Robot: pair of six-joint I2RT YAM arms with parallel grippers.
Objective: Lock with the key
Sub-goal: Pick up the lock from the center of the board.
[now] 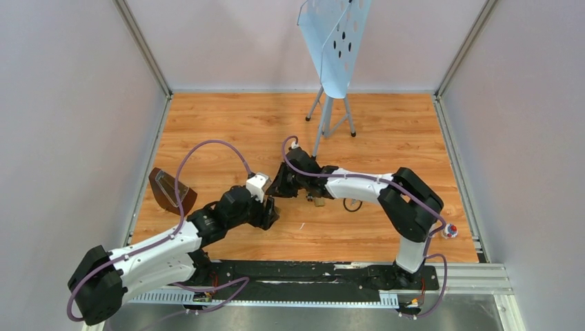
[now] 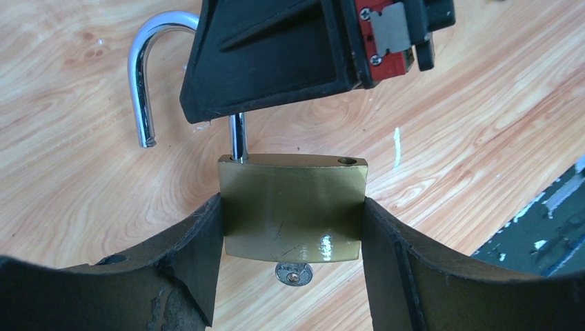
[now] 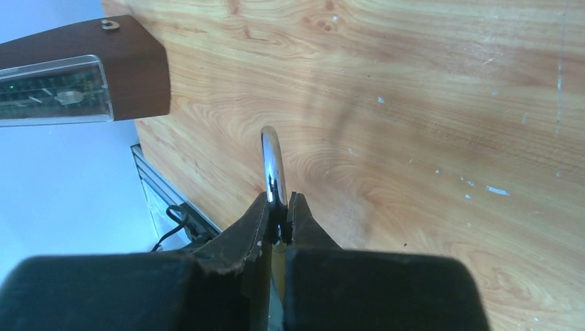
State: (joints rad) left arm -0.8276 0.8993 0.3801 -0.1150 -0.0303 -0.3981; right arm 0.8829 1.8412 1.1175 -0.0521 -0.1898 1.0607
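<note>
Padlock body (image 2: 293, 207) tight between left jaws, open shackle (image 3: 273, 162) tight between right jaws, key (image 2: 293, 274) in its base.

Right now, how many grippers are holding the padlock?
2. The left gripper clamps the padlock by its brass sides; the right gripper pinches its open shackle.

We see a wooden table (image 1: 386, 138) with a pale blue perforated stand (image 1: 336, 48) on tripod legs at its far side. A brown box (image 1: 165, 189) with a clear window sits at the left edge, a small red-and-white knob (image 1: 450, 232) at the right.
</note>
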